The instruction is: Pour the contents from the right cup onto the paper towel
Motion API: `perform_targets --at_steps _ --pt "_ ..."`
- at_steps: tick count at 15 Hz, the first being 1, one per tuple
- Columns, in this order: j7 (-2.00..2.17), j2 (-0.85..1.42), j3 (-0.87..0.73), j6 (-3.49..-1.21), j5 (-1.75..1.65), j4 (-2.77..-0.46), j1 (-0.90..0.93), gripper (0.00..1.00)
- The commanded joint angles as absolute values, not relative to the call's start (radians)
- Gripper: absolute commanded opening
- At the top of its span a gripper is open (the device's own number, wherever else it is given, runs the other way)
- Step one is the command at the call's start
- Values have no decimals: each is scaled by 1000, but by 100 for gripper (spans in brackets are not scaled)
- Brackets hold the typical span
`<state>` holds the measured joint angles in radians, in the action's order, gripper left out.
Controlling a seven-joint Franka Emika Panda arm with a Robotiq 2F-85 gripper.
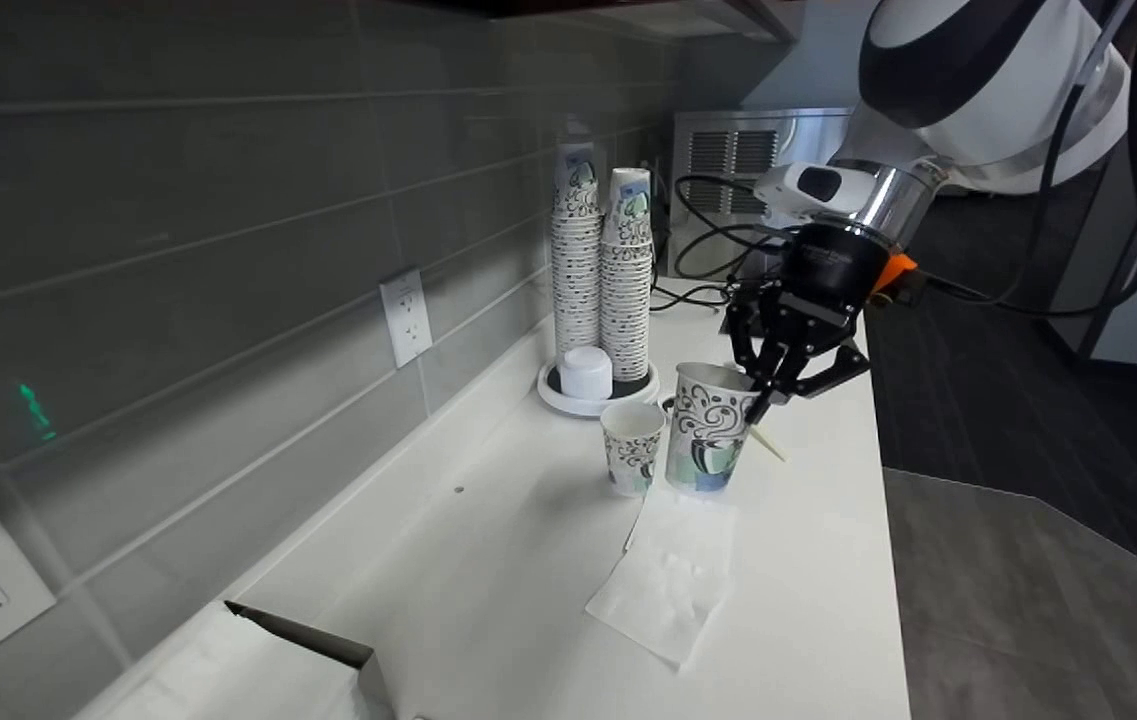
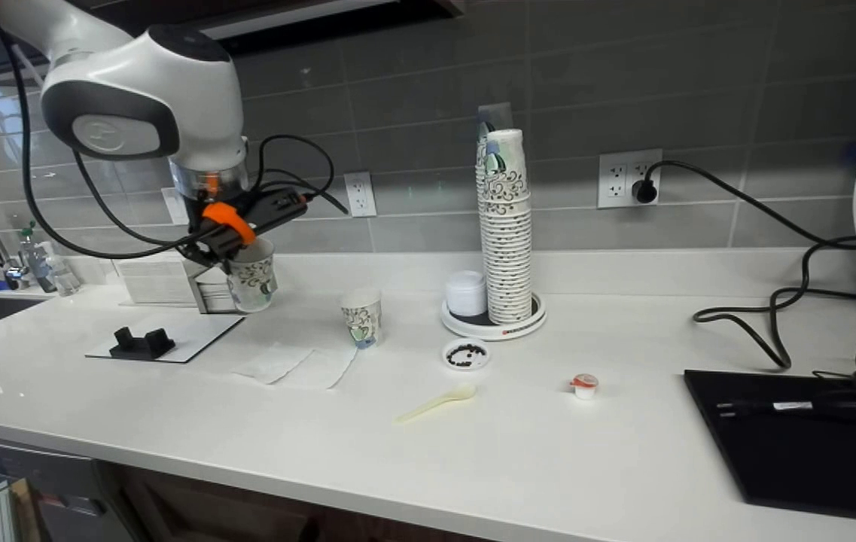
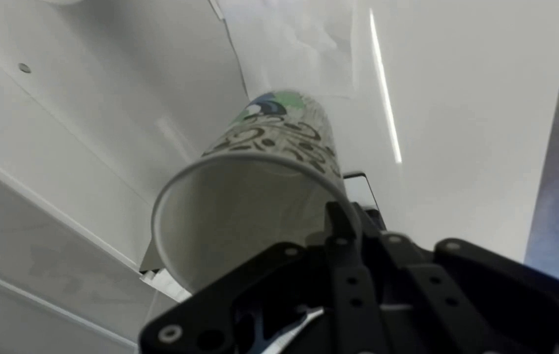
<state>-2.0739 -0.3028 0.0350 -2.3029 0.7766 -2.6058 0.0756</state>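
My gripper (image 1: pixel 764 398) is shut on the wall of a patterned paper cup (image 1: pixel 713 425), one finger inside its rim. This cup is in the air, slightly tilted; it also shows in an exterior view (image 2: pixel 253 282). In the wrist view the held cup (image 3: pixel 269 132) faces me with its mouth; I see no dark specks in the visible inside. A similar paper cup (image 2: pixel 362 320) stands on the counter, left of the held one in an exterior view (image 1: pixel 632 445). The white paper towel (image 1: pixel 668 590) lies flat near and partly below the held cup. Dark specks (image 2: pixel 454 357) lie in a small white lid.
Tall cup stacks (image 2: pixel 509 241) stand on a round tray (image 2: pixel 533 330) by the wall. A yellowish spoon (image 2: pixel 435 404) and a creamer pod (image 2: pixel 584 386) lie on the counter. A black holder (image 2: pixel 140 345) sits on a white board, with a box (image 1: pixel 268 670) by the wall.
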Motion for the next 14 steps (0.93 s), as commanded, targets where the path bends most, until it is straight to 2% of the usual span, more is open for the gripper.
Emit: perform_targets --at_steps 1,7,14 --pt "-2009 -250 -30 -2135 767 -2530 72 1" --pt "-1966 -17 -105 -1865 819 -2339 24 1" --pt "-1853 227 -84 -1749 920 -2161 -52 1"
